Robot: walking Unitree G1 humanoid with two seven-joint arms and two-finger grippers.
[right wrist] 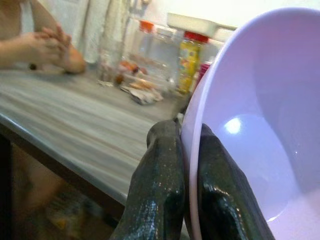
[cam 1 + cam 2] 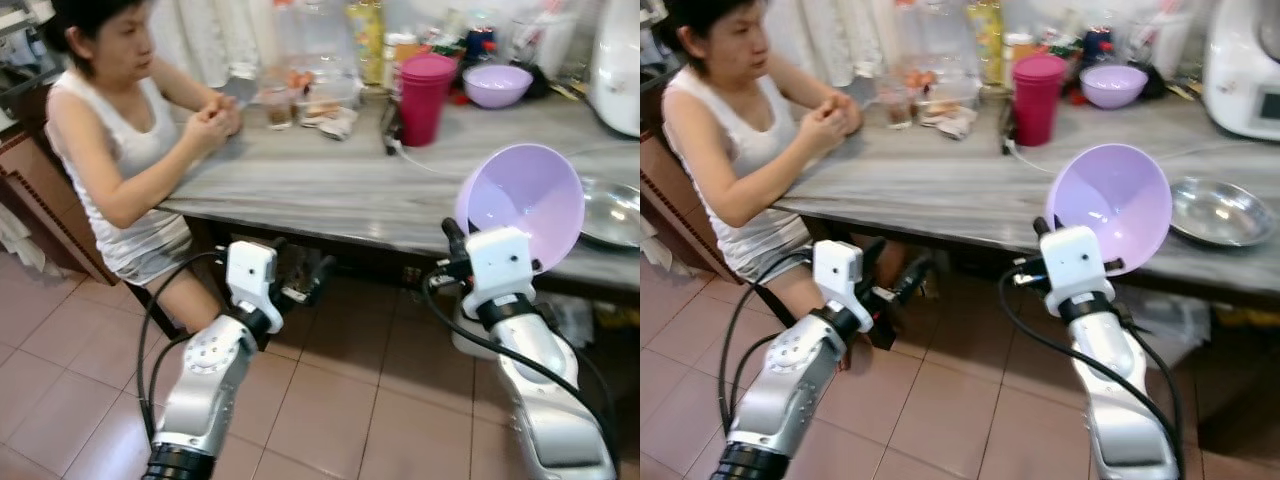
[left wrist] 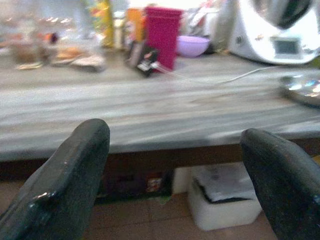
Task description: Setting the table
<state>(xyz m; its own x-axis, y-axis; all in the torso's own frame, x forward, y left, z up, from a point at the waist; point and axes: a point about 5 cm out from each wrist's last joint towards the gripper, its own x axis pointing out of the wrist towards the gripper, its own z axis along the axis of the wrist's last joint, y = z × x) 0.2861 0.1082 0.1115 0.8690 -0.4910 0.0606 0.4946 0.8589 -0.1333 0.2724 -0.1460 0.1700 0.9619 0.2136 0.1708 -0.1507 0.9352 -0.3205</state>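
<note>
My right gripper (image 1: 187,165) is shut on the rim of a lilac plastic bowl (image 2: 525,205), held tilted on its side over the near edge of the grey table (image 2: 330,190), its hollow facing me. My left gripper (image 3: 175,170) is open and holds nothing; it is held higher than the table top, just in front of the near edge (image 2: 300,280), to the right of the seated person. A second lilac bowl (image 2: 497,85) and a magenta cup (image 2: 425,97) stand at the back of the table.
A person (image 2: 120,150) in a white top sits at the table's left end, hands together on the top. A steel dish (image 2: 1218,212) lies right of the held bowl. Jars, bottles and food containers (image 2: 310,90) crowd the back; a white appliance (image 2: 1245,65) stands far right.
</note>
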